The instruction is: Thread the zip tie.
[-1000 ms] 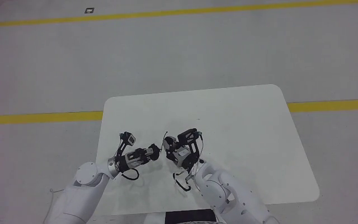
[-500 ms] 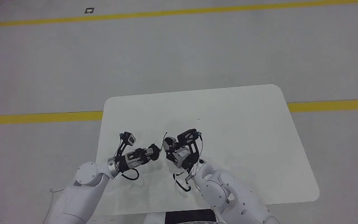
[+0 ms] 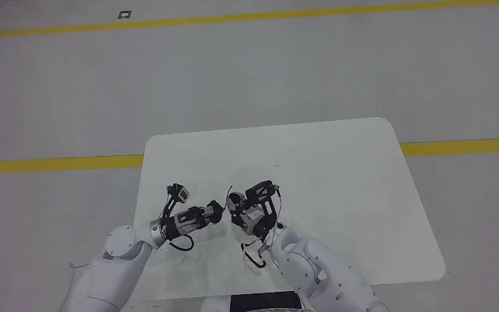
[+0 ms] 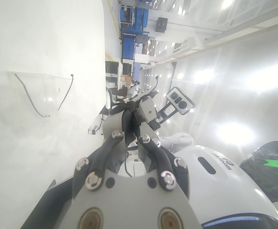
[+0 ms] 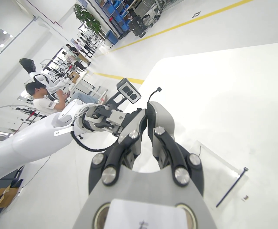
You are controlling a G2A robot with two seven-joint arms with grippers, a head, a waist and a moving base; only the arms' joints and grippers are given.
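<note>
Hardly anything is changing: the right hand (image 5: 147, 112), pinching the zip tie (image 5: 159, 89), is edging toward the tight-closed left hand (image 4: 129, 108), so threading is still lining up.

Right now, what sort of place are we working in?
Probably a robotics lab or factory hall: yellow floor lines run past the white table, blue storage racks stand in the background, and another white robot is at a table farther off.

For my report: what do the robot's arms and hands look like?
Left arm and right arm: white shells; a black ribbed cable loops at the left wrist. Left hand and right hand: grey bases, black links with silver bolts, grey fingers lined black.
</note>
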